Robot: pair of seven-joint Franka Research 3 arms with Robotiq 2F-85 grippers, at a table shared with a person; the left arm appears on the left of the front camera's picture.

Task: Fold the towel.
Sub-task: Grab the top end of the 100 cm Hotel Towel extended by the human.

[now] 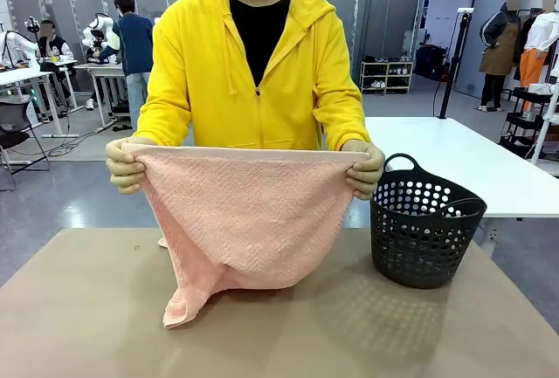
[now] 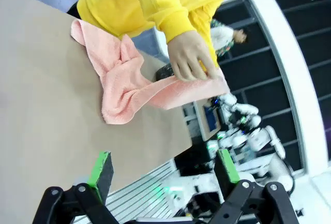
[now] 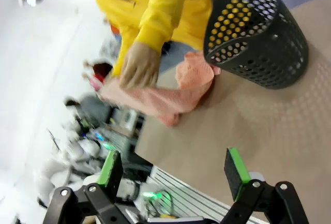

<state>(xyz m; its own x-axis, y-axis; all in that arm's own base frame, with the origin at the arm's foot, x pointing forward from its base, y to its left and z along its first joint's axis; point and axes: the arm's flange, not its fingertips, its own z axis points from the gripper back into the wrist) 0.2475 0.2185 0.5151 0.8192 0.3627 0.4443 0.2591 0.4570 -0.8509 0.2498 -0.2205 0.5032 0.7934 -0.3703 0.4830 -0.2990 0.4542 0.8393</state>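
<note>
A person in a yellow hoodie holds the salmon-pink towel [image 1: 244, 221] stretched by its top hem, one hand [image 1: 125, 166] at each upper corner. Its lower part sags onto the brown table [image 1: 279, 334], one corner trailing toward me. In the left wrist view the towel [image 2: 129, 81] hangs from a hand [image 2: 190, 56], well beyond my left gripper [image 2: 164, 169], which is open and holds nothing. In the right wrist view the towel [image 3: 165, 97] lies far ahead of my right gripper [image 3: 175, 169], also open with nothing between its green pads.
A black perforated basket [image 1: 424, 221] stands on the table at the right, close to the towel's right edge; it shows as the black basket [image 3: 256, 32] in the right wrist view. White tables and other people stand farther back in the room.
</note>
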